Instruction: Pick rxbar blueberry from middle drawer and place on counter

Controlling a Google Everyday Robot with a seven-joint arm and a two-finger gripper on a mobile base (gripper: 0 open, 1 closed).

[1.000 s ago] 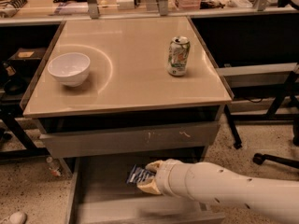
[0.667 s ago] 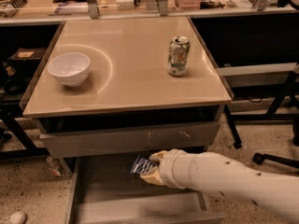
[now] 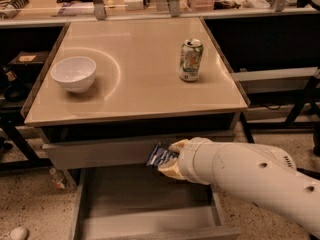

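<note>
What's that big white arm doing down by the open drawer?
The robot's arm reaches in from the right, and its gripper is clamped on a small dark snack bar, the rxbar blueberry. It holds the bar in the air above the floor of the open middle drawer, just below the cabinet top. The bar is not yet on the counter, where a white bowl and a drink can stand.

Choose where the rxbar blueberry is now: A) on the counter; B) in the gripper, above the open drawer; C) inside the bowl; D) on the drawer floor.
B: the gripper holds the rxbar blueberry raised above the floor of the open middle drawer, below the counter edge.
</note>
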